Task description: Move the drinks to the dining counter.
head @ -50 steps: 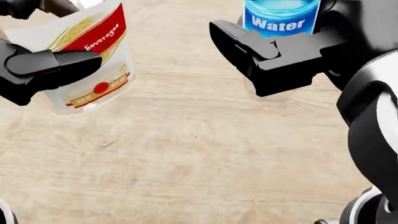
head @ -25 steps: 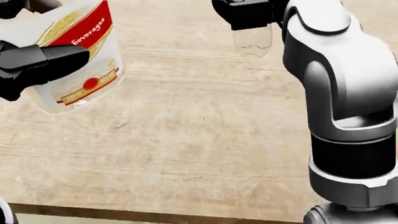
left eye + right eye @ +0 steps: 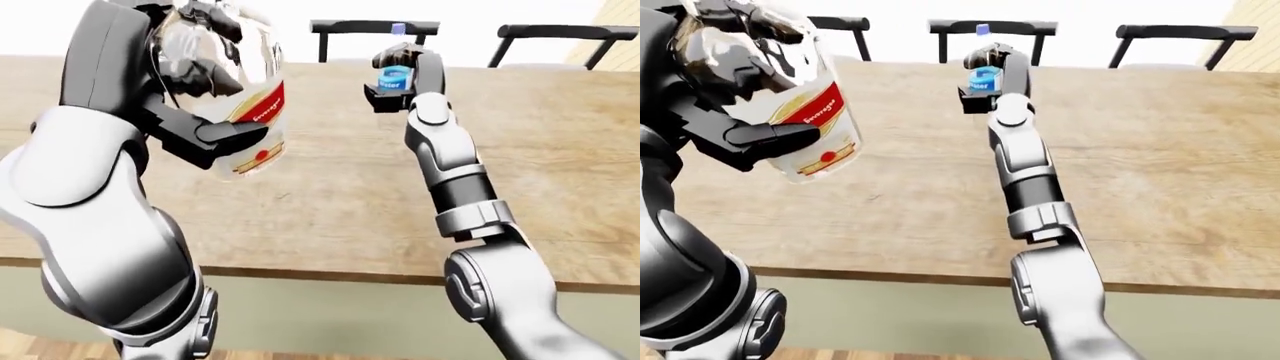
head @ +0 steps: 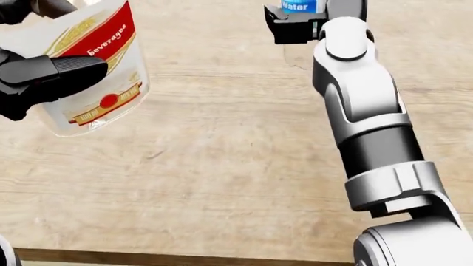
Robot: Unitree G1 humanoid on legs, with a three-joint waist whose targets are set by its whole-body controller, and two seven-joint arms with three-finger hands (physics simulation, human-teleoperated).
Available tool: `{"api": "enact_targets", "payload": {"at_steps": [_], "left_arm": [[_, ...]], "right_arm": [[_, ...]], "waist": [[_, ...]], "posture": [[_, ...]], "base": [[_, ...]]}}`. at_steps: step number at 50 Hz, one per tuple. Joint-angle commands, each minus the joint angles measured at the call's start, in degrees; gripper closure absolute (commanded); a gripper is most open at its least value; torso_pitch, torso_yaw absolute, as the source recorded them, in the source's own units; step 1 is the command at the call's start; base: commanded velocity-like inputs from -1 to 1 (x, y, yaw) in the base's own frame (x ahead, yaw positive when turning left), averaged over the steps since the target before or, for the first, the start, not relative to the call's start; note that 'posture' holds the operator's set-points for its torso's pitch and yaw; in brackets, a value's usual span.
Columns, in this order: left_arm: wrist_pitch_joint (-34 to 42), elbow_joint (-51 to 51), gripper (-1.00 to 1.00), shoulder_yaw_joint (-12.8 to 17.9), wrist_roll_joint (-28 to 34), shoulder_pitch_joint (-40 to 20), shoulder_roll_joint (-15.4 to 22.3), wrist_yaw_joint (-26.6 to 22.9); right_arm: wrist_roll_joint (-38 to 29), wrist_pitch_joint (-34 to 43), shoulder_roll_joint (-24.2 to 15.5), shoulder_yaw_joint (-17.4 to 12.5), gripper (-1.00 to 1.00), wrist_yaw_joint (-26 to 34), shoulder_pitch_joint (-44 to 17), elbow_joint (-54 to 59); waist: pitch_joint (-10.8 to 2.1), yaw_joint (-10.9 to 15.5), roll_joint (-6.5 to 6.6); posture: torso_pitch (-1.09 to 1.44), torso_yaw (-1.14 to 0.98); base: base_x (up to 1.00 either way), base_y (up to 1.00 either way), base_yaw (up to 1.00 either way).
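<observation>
Over the pale wooden dining counter (image 4: 222, 183), my left hand (image 3: 200, 131) grips a clear, red-labelled beverage bottle (image 3: 250, 112) held aloft, while my right hand (image 3: 400, 75), stretched far, clasps a blue-labelled water bottle (image 3: 393, 75). Both need lowering upright; black chairs (image 3: 990, 30) beyond pose no obstacle.

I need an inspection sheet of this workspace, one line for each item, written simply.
Surface: wooden dining counter, bare where visible.
Job's things: beverage bottle with red label, tilted and held above the counter; water bottle, upright, far out over the counter; whether it touches the top, cannot tell.
Clutter: nothing seen.
Hands: left hand closed round the beverage bottle; right hand closed round the water bottle, arm stretched out.
Cables: nothing seen.
Surroundings: dark chairs beyond the counter's top edge in the eye views; pale floor below.
</observation>
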Motion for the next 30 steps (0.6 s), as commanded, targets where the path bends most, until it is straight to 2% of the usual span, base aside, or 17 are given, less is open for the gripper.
{"api": "enact_targets", "payload": {"at_steps": [1, 14, 30], "left_arm": [[-1.74, -1.14, 1.0, 0.34, 0.14, -1.87, 0.36, 1.0], [-1.47, -2.42, 1.0, -0.11, -0.64, -0.4, 0.17, 2.16], [-2.46, -1.83, 1.0, 0.35, -2.36, 0.27, 0.02, 3.64]], "right_arm": [[0.17, -5.12, -1.07, -0.63, 1.0, -0.78, -2.96, -3.11], [0.92, -10.99, -0.55, -0.38, 1.0, -1.13, -0.2, 0.71], [0.67, -14.83, -0.64, -0.46, 1.0, -1.61, -0.15, 6.57]], "waist": [[-2.43, -0.12, 0.22], [-2.38, 0.18, 0.08], [-2.89, 0.15, 0.37]], "posture": [[0.0, 0.0], [0.0, 0.0], [0.0, 0.0]], "base": [[0.0, 0.0, 0.0], [0.0, 0.0, 0.0], [0.0, 0.0, 0.0]]}}
